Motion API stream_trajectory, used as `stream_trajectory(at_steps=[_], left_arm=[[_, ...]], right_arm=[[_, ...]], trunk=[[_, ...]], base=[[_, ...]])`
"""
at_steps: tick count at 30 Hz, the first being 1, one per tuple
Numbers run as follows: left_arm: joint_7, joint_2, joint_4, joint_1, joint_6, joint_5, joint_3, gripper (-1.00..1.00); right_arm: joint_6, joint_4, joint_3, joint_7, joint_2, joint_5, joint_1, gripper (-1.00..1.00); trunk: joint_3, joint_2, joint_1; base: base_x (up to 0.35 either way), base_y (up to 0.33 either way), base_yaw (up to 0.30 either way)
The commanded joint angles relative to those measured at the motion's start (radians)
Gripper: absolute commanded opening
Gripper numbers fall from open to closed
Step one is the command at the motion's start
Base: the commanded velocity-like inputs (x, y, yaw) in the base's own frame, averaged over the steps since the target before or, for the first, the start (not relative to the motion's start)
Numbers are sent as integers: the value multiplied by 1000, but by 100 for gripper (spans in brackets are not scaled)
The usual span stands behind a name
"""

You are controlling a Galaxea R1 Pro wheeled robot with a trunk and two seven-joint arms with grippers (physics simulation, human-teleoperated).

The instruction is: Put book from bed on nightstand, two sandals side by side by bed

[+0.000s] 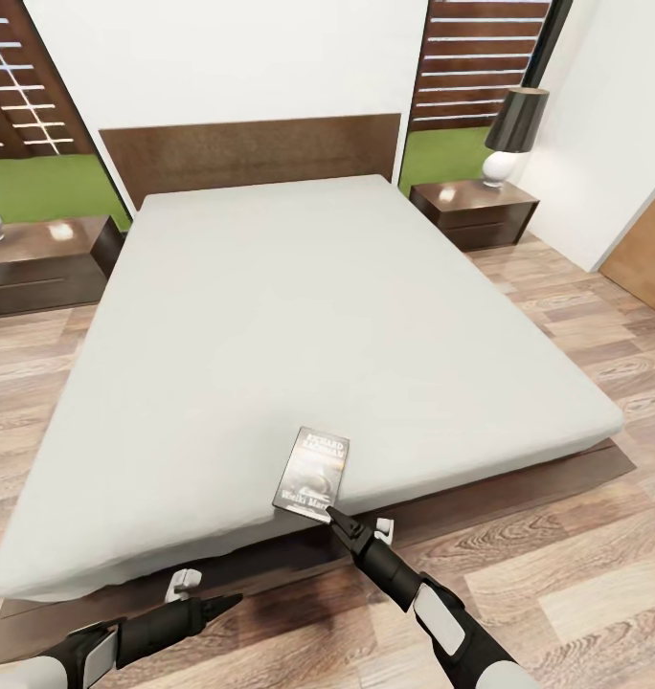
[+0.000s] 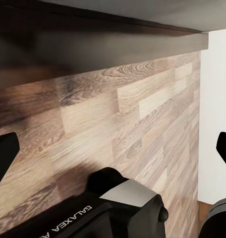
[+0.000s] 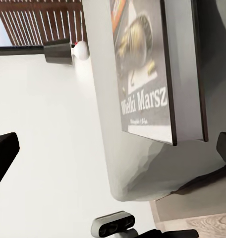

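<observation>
The left gripper [image 1: 227,603] hangs low over the floor [image 1: 557,593], fingers spread. The right gripper [image 1: 333,515], jaws apart, reaches the book [image 1: 313,474] lying at the bed's [image 1: 318,316] foot edge. Either nightstand [image 1: 476,212] waits beyond; nothing looks done yet.

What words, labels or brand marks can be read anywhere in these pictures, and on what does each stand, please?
"Wielki Marsz": white lettering on the book cover, clear in the right wrist view.
"GALAXEA A": white print on the robot arm in the left wrist view; it is cut off after that.
The lines at the top of the book cover in the head view are too small to read.
</observation>
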Motion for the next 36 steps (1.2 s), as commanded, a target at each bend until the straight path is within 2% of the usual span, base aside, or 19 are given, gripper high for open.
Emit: stream_trajectory(at_steps=[1,30,36], left_arm=[[-3,0,0,0,5,5,-4,100],[-3,0,0,0,6,5,-4,100],[-3,0,0,0,6,5,-4,100]], right_arm=[[9,0,3,1,0,-10,0,100],[9,0,3,1,0,-10,0,100],[9,0,3,1,0,-11,0,100]], trunk=[[-1,0,0],[-1,0,0],[-19,-42,23]], base=[[3,-2,0],[24,22,0],[0,0,0]])
